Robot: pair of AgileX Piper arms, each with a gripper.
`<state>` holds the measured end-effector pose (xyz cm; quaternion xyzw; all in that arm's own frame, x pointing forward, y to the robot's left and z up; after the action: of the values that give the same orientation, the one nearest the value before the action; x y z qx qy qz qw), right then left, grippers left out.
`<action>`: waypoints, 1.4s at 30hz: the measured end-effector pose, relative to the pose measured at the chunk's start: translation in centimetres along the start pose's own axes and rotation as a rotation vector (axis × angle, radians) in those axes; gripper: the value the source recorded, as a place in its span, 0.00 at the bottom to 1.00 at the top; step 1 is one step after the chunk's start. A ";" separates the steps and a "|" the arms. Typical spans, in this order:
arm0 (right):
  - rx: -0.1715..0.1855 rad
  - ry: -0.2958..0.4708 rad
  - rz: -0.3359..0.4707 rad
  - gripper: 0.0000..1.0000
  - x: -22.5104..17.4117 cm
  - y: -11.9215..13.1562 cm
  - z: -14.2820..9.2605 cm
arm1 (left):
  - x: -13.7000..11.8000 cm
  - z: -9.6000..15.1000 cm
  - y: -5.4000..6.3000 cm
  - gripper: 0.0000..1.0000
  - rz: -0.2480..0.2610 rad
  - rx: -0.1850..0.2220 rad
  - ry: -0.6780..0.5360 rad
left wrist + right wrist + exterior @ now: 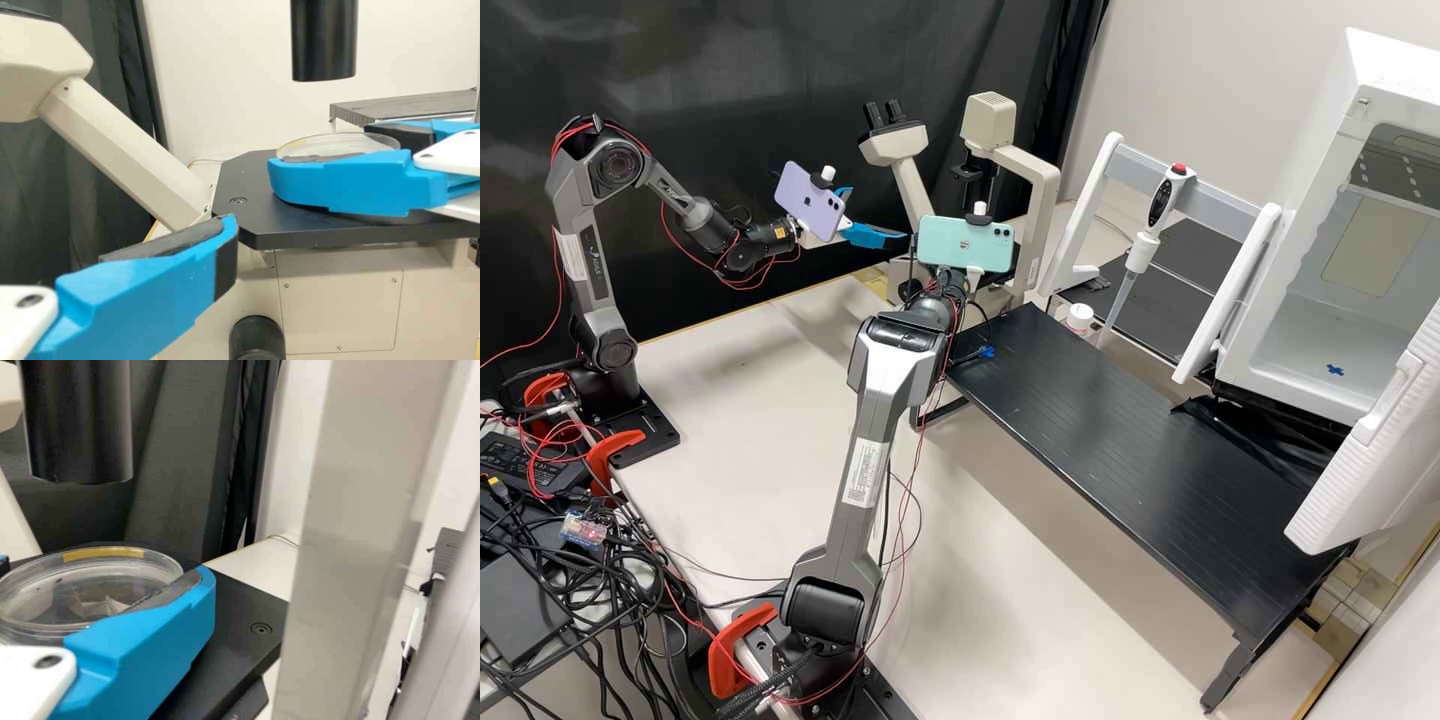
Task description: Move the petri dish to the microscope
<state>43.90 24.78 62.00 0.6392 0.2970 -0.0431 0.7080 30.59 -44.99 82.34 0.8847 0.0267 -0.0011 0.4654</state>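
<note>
In the high view my left gripper (876, 216) stands at the left of the microscope (1042, 190), its fingers apart; one finger of this left gripper (150, 289) shows in the left wrist view, with nothing against its pad. My right gripper (973, 279) is in front of the microscope, largely behind a phone. The right wrist view has the right gripper (103, 571) shut on the clear round petri dish (90, 585). In the left wrist view the dish (337, 144) lies level over the black microscope stage (259, 180), below the black tube; whether it touches the stage is hidden.
A black raised platform (1130, 420) runs to the right of the arms, with a white-capped bottle (1080, 318) behind it. Beyond stand a pipette (1145, 240) on a white frame and an open white chamber (1330, 330). The pale microscope pillar (360, 540) rises beside the right gripper.
</note>
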 end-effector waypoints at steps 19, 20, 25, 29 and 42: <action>-0.007 0.013 -0.057 1.00 0.2 -0.2 1.2 | 0.0 0.0 0.0 1.00 0.000 0.000 0.000; -0.006 0.017 -0.054 1.00 0.1 0.0 1.2 | 0.0 0.0 0.0 1.00 0.000 0.000 0.000; 0.004 0.015 -0.048 1.00 -1.7 0.5 1.6 | 0.0 0.0 0.0 1.00 0.000 0.000 0.000; 0.001 0.033 -0.032 1.00 -4.5 1.5 1.4 | 0.0 0.0 0.0 1.00 0.000 0.000 0.000; -0.046 0.156 0.123 1.00 -16.3 5.3 0.8 | 0.0 0.0 0.0 1.00 0.000 0.000 0.000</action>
<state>33.16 19.77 74.41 0.6412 0.3124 0.0570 0.6986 30.59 -44.99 82.34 0.8847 0.0267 -0.0011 0.4654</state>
